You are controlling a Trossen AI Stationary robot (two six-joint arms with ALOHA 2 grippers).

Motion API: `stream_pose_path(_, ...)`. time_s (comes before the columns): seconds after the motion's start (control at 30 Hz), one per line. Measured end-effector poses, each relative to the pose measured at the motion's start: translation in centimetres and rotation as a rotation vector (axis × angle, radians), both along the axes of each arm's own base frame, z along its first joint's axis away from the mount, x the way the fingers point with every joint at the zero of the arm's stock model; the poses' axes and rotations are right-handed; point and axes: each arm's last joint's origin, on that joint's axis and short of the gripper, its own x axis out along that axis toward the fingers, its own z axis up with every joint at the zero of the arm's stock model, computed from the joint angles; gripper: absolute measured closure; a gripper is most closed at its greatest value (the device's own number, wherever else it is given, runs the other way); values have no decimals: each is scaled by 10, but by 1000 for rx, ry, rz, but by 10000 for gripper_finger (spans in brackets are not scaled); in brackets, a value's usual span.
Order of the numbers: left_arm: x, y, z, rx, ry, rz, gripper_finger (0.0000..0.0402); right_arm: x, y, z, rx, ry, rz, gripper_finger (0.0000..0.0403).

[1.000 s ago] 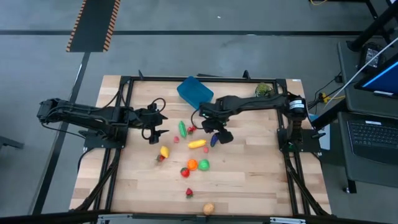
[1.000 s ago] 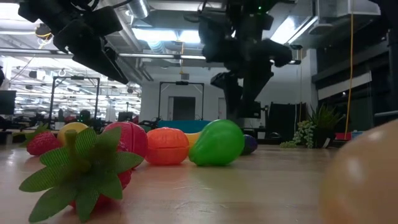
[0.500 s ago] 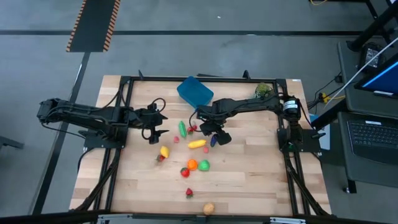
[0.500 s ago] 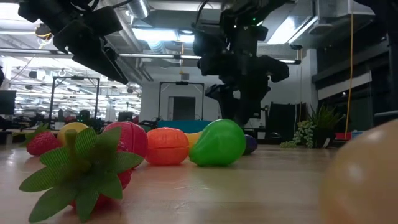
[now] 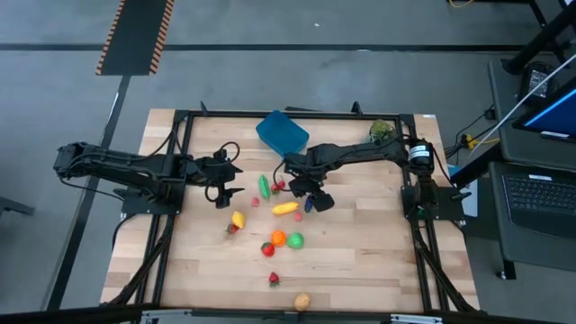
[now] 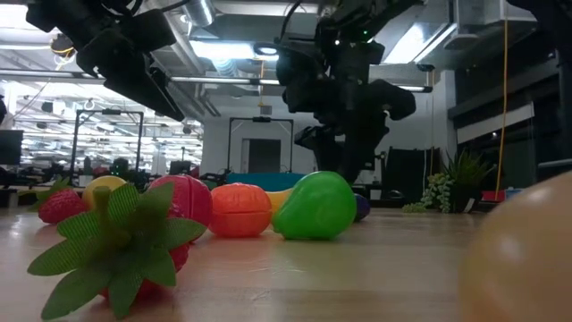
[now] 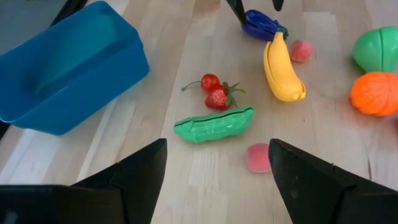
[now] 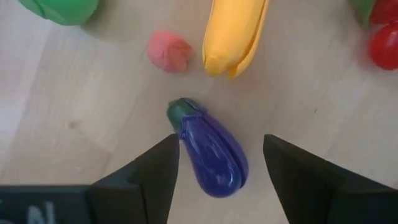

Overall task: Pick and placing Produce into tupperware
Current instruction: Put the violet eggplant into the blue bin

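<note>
The blue tupperware stands near the table's far edge, also seen as the tupperware in the left wrist view. Toy produce lies scattered mid-table: a green pea pod, a strawberry with a cherry, a banana, and a purple eggplant. My right gripper is open, pointing down over the eggplant, one finger on each side, not touching it. My left gripper hovers open to the left of the pea pod.
Nearer the near edge lie a yellow piece, an orange, a green pear, a red fruit, a leafy strawberry and a tan piece. A plant sprig sits at the far right corner. Pink bits lie by the banana.
My right gripper has shifted slightly toward the table's left and come down a little over the eggplant. The produce and the tupperware have stayed where they were.
</note>
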Motion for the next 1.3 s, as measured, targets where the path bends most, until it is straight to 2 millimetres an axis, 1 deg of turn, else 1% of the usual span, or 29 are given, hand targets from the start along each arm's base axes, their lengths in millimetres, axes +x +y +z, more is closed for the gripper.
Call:
stream_pose_path(0.07,0,0,0,0,0,0,127,0,0,-2,0,-10,0,170)
stream_pose_path(0.3,0,0,0,0,0,0,127,-9,1,-21,3,17,0,170)
stream_pose_path(0.67,0,0,0,0,0,0,127,-15,2,-40,1,-4,0,170)
stream_pose_path(0.93,0,0,0,0,0,0,127,-18,2,-45,6,-20,-3,170)
stream_pose_path(1.07,0,0,0,0,0,0,127,-18,2,-45,3,-20,-4,184)
stream_pose_path(1.3,0,0,0,0,0,0,127,-18,1,-46,-5,-21,-6,233)
